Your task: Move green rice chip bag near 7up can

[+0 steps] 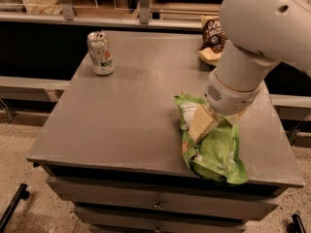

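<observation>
The green rice chip bag [216,152] lies crumpled on the right front part of the grey table [126,115], its lower end near the front edge. My gripper [203,126] is down on the bag's upper middle, touching it, under the big white arm [252,42] that reaches in from the upper right. The arm hides part of the bag. The 7up can [100,53] stands upright near the table's far left corner, well apart from the bag.
A brown and tan chip bag [213,37] lies at the table's far right, partly behind the arm. Drawers sit under the table's front edge. A counter with rails runs behind the table.
</observation>
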